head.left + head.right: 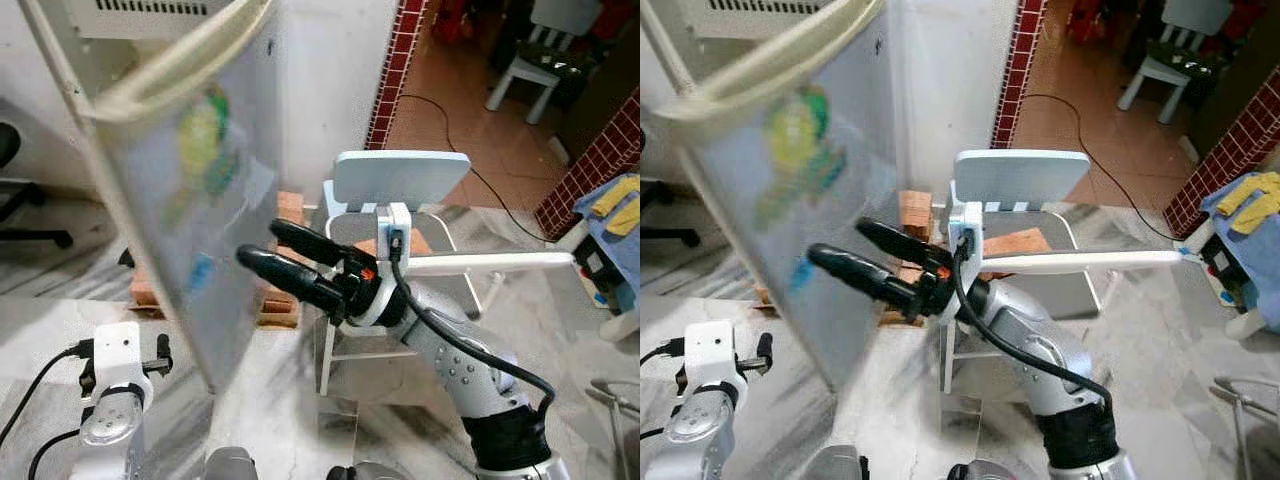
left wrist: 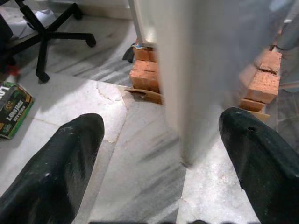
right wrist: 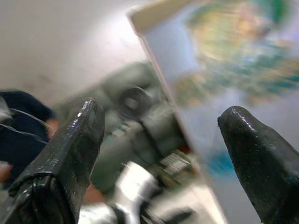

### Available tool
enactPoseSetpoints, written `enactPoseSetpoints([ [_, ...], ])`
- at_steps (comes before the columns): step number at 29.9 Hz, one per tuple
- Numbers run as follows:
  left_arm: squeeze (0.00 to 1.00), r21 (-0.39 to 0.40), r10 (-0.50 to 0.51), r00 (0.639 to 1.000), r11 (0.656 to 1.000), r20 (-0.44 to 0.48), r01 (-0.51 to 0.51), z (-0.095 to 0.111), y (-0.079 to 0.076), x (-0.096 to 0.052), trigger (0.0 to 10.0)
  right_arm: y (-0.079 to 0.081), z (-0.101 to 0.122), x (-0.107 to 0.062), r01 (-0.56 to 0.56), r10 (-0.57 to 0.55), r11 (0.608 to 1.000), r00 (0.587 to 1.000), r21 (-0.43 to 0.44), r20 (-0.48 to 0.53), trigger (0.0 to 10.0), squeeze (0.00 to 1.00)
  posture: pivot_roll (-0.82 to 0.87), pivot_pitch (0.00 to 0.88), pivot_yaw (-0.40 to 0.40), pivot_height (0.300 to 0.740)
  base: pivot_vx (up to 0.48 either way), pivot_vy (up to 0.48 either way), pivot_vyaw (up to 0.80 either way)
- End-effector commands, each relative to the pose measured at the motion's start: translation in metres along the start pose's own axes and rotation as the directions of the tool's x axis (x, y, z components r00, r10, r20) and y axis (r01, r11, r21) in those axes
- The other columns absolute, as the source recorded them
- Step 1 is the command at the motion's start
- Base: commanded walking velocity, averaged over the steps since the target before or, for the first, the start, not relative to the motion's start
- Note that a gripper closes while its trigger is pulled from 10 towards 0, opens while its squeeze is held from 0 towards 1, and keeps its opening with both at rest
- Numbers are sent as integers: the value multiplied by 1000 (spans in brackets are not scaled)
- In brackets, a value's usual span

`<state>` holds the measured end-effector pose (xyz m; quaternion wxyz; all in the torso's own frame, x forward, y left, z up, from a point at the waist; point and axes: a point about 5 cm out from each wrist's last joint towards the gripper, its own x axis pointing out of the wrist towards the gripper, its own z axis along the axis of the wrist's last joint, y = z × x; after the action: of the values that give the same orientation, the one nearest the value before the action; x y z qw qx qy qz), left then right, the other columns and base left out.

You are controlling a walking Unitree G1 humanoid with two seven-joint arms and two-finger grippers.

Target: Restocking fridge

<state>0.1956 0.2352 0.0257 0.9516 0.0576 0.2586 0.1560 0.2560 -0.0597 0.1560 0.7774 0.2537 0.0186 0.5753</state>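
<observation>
Hanging low at far left: left pincer (image 2: 159, 154), fingers spread, above marble floor (image 1: 270, 400). Centre-left: fridge door (image 1: 190, 190), blurred, sticker-covered, swung open, hanging clear of floor. Centre: right pincer (image 1: 275, 250), fingers spread, holding nothing, tips just beside door's face. Behind: pale plastic chair (image 1: 400, 180).

Marble floor (image 2: 140, 158) carries brick stacks (image 2: 145, 74) (fridge (image 2: 210, 70) perched on them).
</observation>
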Motion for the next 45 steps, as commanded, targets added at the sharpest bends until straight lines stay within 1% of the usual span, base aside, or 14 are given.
enactPoseSetpoints([
  [1,0,0,-2,1000,1000,2,2,1,0,-1,10000,-18,-2,-7,161,-164,982,986,-95,-24,10000,0,142,0,-57,740,0,0,0],
  [5,0,1,-3,1000,1000,1,3,1,0,-1,10000,-34,-2,-14,343,-349,927,937,-153,-12,10000,0,144,0,-62,740,0,0,0],
  [6,0,4,-3,1000,1000,0,3,0,0,-1,10000,-40,-1,-16,407,-412,897,911,-172,7,10000,0,145,0,-63,740,0,0,0],
  [9,0,61,-1,999,998,44,-1,5,1,0,10000,-47,-2,-21,495,-509,809,860,-317,42,10000,0,141,0,-67,740,0,0,0],
  [10,0,68,-4,999,998,53,1,6,0,0,10000,-47,-2,-22,501,-513,806,857,-314,48,10000,0,141,0,-67,740,0,0,0],
  [12,0,113,-24,995,994,97,13,14,-5,2,10000,-50,-2,-26,566,-576,744,813,-354,89,10000,0,137,0,-66,740,0,0,0],
  [14,0,126,-28,994,992,106,14,16,-6,2,10000,-51,-4,-27,582,-591,728,801,-362,99,10000,0,136,0,-66,740,0,0,0],
  [17,0,135,-70,983,990,170,47,29,-15,6,10000,-53,-9,-37,648,-653,663,745,-375,132,10000,0,129,0,-62,740,0,0,0],
  [20,0,137,-78,973,989,216,49,40,-20,5,10000,-53,-11,-42,678,-680,639,719,-365,144,10000,0,123,0,-59,740,0,0,0],
  [22,0,106,-89,964,992,253,64,48,-25,5,10000,-55,-11,-46,712,-708,604,686,-359,169,10000,0,115,0,-54,740,0,0,0],
  [24,0,102,-93,962,992,257,69,50,-26,5,10000,-55,-11,-47,718,-713,595,679,-361,174,10000,0,113,0,-54,740,0,0,0],
  [26,0,97,-111,955,992,275,87,56,-32,6,10000,-58,-10,-52,757,-748,546,633,-359,198,10000,0,110,0,-51,740,0,0,0],
  [31,0,114,-136,947,988,290,107,58,-38,6,10000,-61,-11,-56,780,-770,509,602,-365,211,10000,0,109,0,-51,740,0,0,0],
  [45,0,125,-153,940,985,306,120,62,-42,8,10000,-69,-9,-57,805,-797,467,562,-365,221,10000,0,118,0,-56,740,0,0,0],
])
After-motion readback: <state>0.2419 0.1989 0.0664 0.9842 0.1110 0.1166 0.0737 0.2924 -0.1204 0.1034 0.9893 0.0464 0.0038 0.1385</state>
